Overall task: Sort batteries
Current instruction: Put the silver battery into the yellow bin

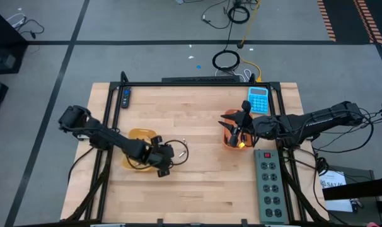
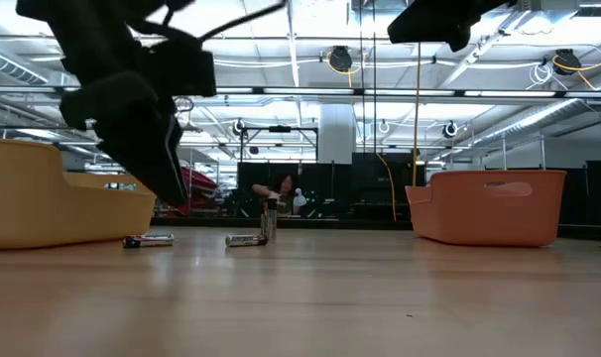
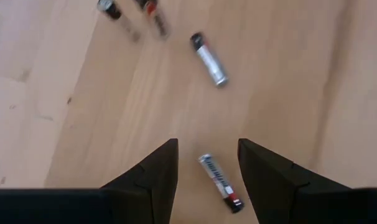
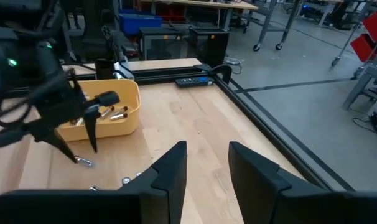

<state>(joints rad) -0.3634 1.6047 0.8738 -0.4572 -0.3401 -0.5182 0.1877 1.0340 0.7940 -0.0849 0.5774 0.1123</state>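
Observation:
My left gripper [image 3: 207,144] stands open, pointing steeply down close over the wood just right of the yellow tray [image 1: 138,135]. One silvery battery [image 3: 221,183] lies flat between its fingers, touched by neither. More batteries lie beyond it: one [image 3: 208,59] close by, two others [image 3: 152,15] farther off. In the low view two batteries [image 2: 150,240] lie flat and two stand on end. The yellow tray [image 4: 107,112] holds several batteries. My right gripper [image 4: 207,146] hangs open and empty above the orange tray [image 1: 231,140].
A grey power strip [image 1: 271,183] lies along the table's right edge, with a blue calculator [image 1: 259,99] beyond it at the far right. A dark remote [image 1: 126,96] lies at the far left. Bare wood stretches across the middle and near side.

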